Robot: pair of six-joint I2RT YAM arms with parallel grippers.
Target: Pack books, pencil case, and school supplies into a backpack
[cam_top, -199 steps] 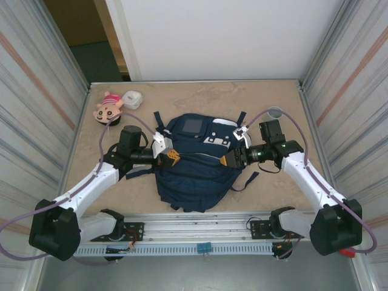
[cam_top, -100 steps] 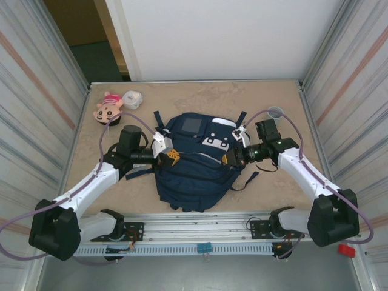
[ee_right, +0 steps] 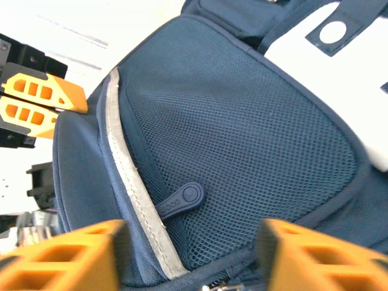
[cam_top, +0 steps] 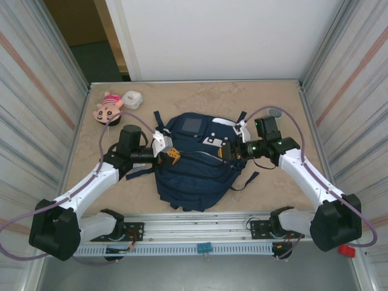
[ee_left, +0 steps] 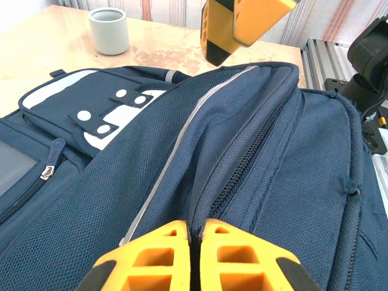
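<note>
The navy backpack (cam_top: 193, 167) lies flat mid-table, its grey patch toward the back. My left gripper (cam_top: 171, 156) is at its left edge; in the left wrist view it (ee_left: 198, 229) is shut on a ridge of backpack (ee_left: 151, 151) fabric beside the closed zipper (ee_left: 242, 163). My right gripper (cam_top: 225, 154) rests over the bag's right side. In the right wrist view it (ee_right: 188, 245) stands open, astride the mesh pocket (ee_right: 242, 133), with a dark zipper pull (ee_right: 180, 201) just beyond the fingers. The books, pencil case and school supplies are out of view.
A pink doll head (cam_top: 108, 108) and a small white container (cam_top: 132, 99) sit at the back left. A grey cup (cam_top: 274, 112) stands at the back right, behind my right arm. Striped walls close in both sides, and a metal rail (cam_top: 200, 227) runs along the near edge.
My right gripper has moved slightly farther back onto the backpack's right side. The left gripper keeps its pinch and has not moved.
</note>
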